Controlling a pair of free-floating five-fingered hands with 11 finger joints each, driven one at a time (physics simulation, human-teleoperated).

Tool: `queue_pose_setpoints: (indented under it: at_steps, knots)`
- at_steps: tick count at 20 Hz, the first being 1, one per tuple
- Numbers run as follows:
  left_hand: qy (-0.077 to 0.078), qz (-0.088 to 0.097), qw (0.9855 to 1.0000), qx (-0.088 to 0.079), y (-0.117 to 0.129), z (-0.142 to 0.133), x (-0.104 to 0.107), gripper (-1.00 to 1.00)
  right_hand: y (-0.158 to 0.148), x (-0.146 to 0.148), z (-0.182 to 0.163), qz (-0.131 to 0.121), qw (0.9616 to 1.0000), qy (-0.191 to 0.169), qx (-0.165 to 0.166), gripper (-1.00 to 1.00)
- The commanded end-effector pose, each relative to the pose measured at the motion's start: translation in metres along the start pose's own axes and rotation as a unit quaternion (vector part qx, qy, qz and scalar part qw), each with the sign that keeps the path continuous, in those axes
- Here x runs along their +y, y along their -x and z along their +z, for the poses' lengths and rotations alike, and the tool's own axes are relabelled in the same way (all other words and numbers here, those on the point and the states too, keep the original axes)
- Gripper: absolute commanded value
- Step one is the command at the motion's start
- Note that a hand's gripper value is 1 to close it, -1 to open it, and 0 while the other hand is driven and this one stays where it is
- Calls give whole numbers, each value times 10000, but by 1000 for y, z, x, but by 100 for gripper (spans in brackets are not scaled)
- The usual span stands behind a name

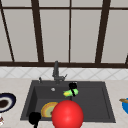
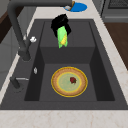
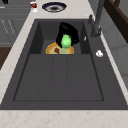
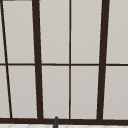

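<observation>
The right hand (image 1: 72,86) curls round a corn cob (image 1: 70,93) above the sink (image 1: 100,105) – left hand (image 1: 34,118) hovers near-left, fingers unclear. A slack grip could drop it into the sink

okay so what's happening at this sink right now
The right hand is curled round an ear of corn, holding it in the air above the dark sink. Below it to the left, on the sink floor, lies a yellow plate with a small red bit on it. The left hand hangs at the sink's front left corner. A red ball hangs close to the front camera.
</observation>
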Motion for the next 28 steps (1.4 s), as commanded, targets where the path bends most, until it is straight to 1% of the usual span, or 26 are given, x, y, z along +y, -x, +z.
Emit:
queue_pose_setpoints:
  at_steps: [1,6,11,15,21,28]
  knots:
    - [0,0,10000,0,0,0,0,0,18,5,14,-208,9995,-198,150,100]
    - [0,0,10000,0,0,0,0,0,41,17,37,-215,9996,-161,76,100]
    - [0,0,10000,0,0,0,0,0,63,30,58,-255,9995,-153,122,100]
    - [0,0,10000,0,0,0,0,0,81,40,73,-240,9994,-176,148,100]
    - [0,0,10000,0,0,0,0,0,112,50,85,-196,9993,-173,279,100]
    - [0,0,10000,0,0,0,0,0,149,54,99,-189,9993,-209,244,100]
